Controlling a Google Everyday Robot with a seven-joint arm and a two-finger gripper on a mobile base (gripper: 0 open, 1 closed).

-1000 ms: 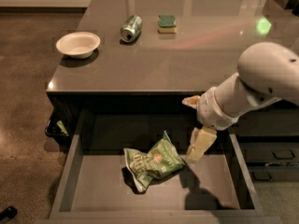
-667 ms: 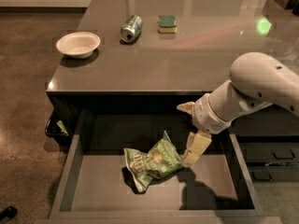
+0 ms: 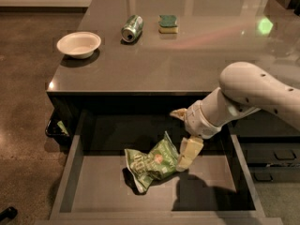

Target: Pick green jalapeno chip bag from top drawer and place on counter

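the gripper is down in the top drawer, wide open and holding nothing. one finger touches the right end of the green jalapeno chip bag on the drawer floor. the shiny bag may slide away, or get pinched by a corner and drop.

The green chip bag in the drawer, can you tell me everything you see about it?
The green jalapeno chip bag is small, shiny and very crinkled, with white lettering, a round reddish logo and pale ends. It lies crumpled on the flat grey floor of the open top drawer, near the middle, with one corner poking up toward the back. The robot's claw is down in the drawer at the bag's right end and seems to touch it.
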